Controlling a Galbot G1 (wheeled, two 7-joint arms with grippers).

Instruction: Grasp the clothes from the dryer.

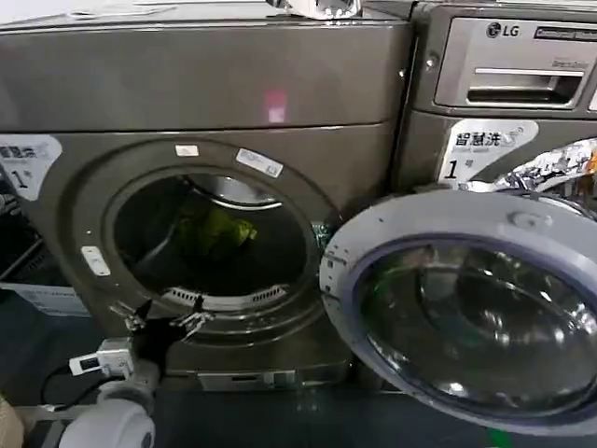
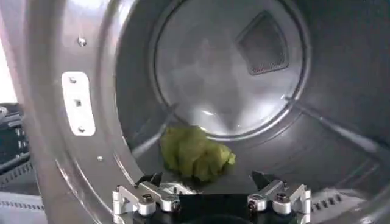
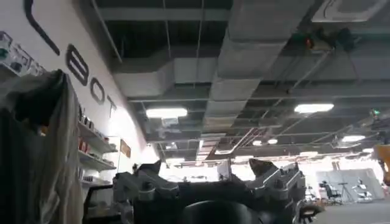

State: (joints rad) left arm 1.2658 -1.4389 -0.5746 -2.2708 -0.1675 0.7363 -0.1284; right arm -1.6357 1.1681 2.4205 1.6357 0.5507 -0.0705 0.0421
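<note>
Left gripper spread at dryer port; left wrist view: clothes unpinched.

A laundry corner is set within an open industrial hall.

An exposed dark ceiling with ducts and pipes is lit by long fluorescent panels. Large dark letters are carried on a white wall, with shelves fixed below. A second bronze-grey machine with an LG panel is seen.
</note>
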